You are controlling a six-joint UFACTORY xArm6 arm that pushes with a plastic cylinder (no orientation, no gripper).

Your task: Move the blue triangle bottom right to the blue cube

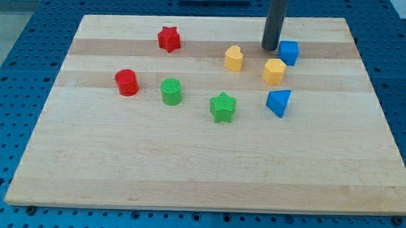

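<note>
The blue triangle (278,102) lies right of the board's middle. The blue cube (288,53) sits above it near the board's top edge, with a yellow hexagon block (274,71) between the two. My tip (269,48) stands just left of the blue cube, close to it, and above the yellow hexagon. The rod rises straight up out of the view's top.
A yellow heart-like block (234,58) lies left of my tip. A green star (223,106) is left of the blue triangle. A green cylinder (170,91), a red cylinder (126,82) and a red star (169,39) lie further left on the wooden board (187,167).
</note>
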